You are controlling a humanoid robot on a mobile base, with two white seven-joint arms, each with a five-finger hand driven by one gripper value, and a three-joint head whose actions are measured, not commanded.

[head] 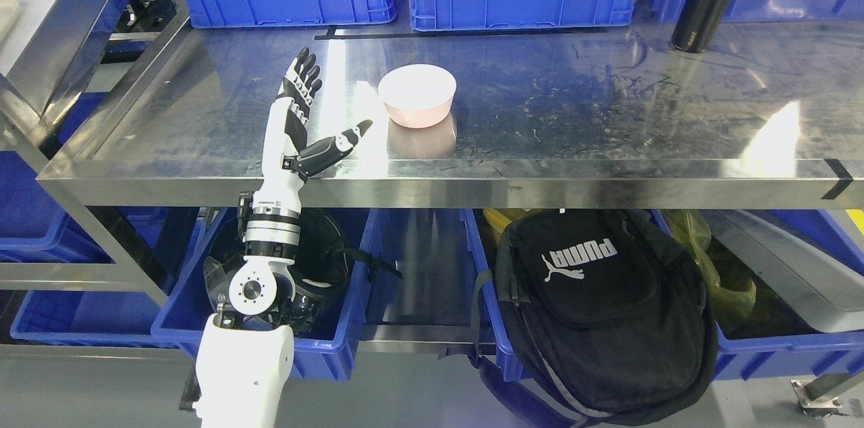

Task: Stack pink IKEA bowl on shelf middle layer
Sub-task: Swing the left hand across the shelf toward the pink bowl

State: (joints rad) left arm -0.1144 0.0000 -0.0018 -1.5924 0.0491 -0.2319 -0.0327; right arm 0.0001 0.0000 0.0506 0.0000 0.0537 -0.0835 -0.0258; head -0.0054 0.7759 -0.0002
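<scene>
Head view: left hand [304, 114] open, fingers spread, holding nothing, left of pink bowl [417, 95] with a gap. Bowl upright on steel shelf [607, 111], well back from its front edge; bare steel to bowl's right.

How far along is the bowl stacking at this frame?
Done: a pink bowl sits upright on the steel shelf; it may be one bowl or a nested stack, which I cannot tell. In hand: nothing. The left hand is open, left of the bowl and apart from it. Left: no other loose bowl shows, so any remaining step is unclear.
</scene>
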